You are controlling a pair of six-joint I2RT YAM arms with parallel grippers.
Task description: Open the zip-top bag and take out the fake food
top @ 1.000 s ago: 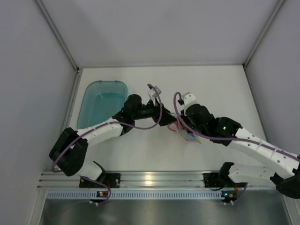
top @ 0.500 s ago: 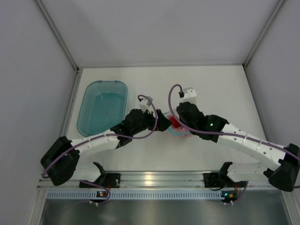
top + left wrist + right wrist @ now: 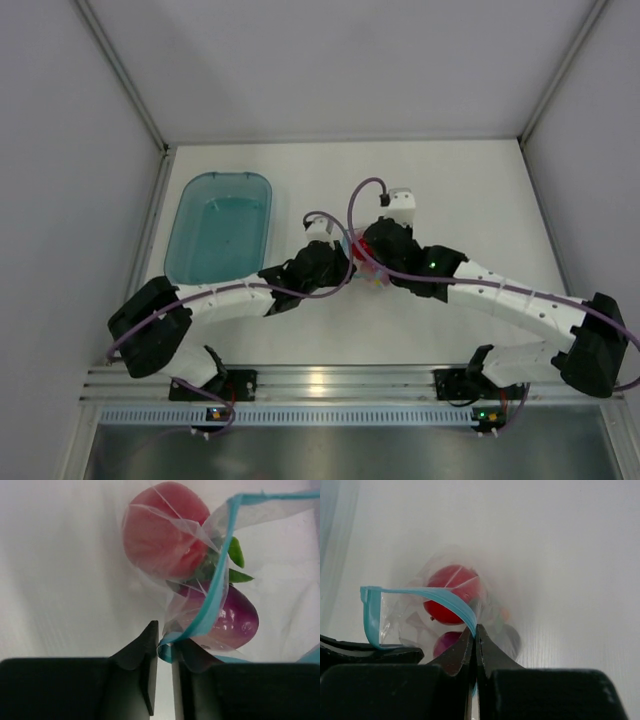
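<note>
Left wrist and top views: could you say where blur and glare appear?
Left wrist: the left pincer is blurred, the red round toy hazy behind the clear crinkly zip-top bag, white glare on the glossy purple toy. Top external: glare on the metal rail.

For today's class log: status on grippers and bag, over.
Left gripper, right gripper pinching zip-top bag by its strip. Fake food inside, mouth partly open. Nothing blocking.

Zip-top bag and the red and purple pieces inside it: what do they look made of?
Zip-top bag: thin clear plastic film, creased and glinting, with a light blue zip strip.
Red piece: probably smooth plastic; the film dulls it.
Purple piece: likely glossy hard plastic, sharp white highlights.
</note>
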